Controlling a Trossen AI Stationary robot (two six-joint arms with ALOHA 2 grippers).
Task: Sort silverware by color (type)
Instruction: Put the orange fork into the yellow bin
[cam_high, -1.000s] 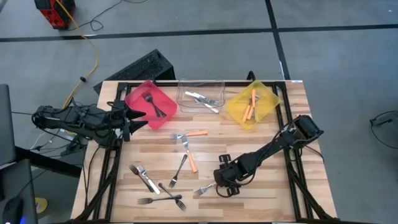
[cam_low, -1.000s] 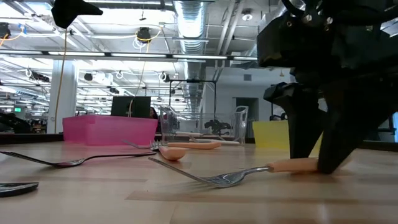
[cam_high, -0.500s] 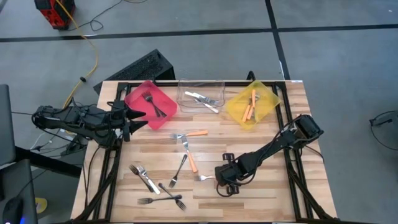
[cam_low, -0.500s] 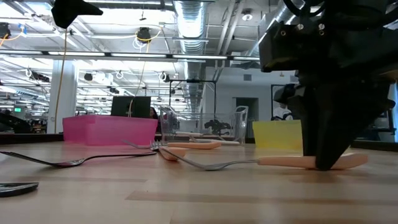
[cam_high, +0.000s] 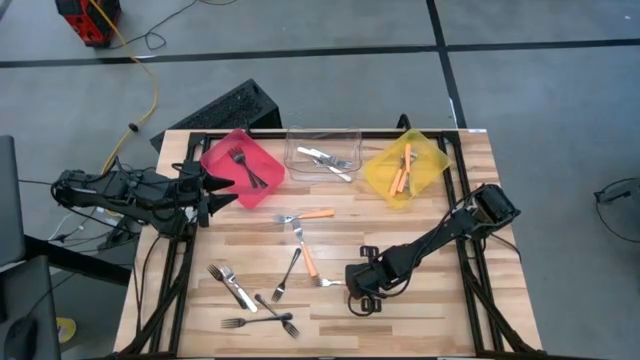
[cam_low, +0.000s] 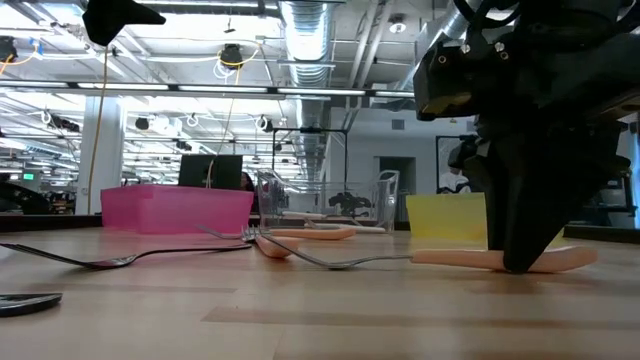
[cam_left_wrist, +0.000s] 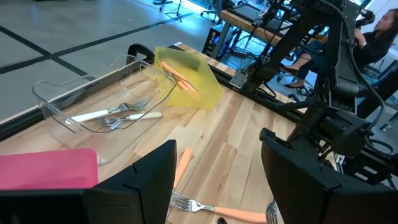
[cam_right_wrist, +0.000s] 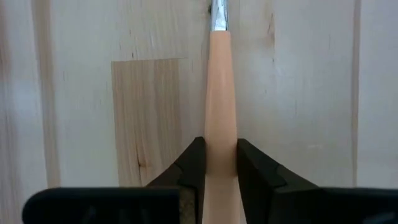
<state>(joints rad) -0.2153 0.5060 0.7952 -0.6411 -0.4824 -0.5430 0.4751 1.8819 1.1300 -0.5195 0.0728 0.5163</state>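
Observation:
My right gripper (cam_high: 362, 290) stands at the table's near right, fingers pointing down, shut on an orange-handled fork (cam_high: 335, 284) whose silver head points toward the table's left. The right wrist view shows the orange handle (cam_right_wrist: 221, 93) running on from between my fingers. My left gripper (cam_high: 225, 190) hovers open beside the red bin (cam_high: 243, 167), touching nothing. Loose forks lie flat on the wood: two orange-handled ones (cam_high: 305, 214) (cam_high: 306, 256), silver ones (cam_high: 288, 272) (cam_high: 230, 285), and dark ones (cam_high: 275, 308) (cam_high: 256, 323). My right gripper pinches the fork's orange handle (cam_right_wrist: 221, 134) between its two fingers (cam_right_wrist: 193, 165), somewhat past the middle toward the free end. The fingers come from above, pointing down, one on each side of the handle. The fork lies flat, handle (cam_low: 455, 260) and head (cam_low: 340, 265) on the table.
Along the far edge stand the red bin with dark forks, a clear bin (cam_high: 322, 155) with silver forks and a yellow bin (cam_high: 405, 167) with orange-handled forks. Bare wood lies between the held fork and the yellow bin. A person sits beyond the table (cam_left_wrist: 379, 37).
My right gripper has turned while staying nearly in place, shut on the handle. The fork has swung about on the table: its head moved from the near side toward the far side and now points toward the table's left.

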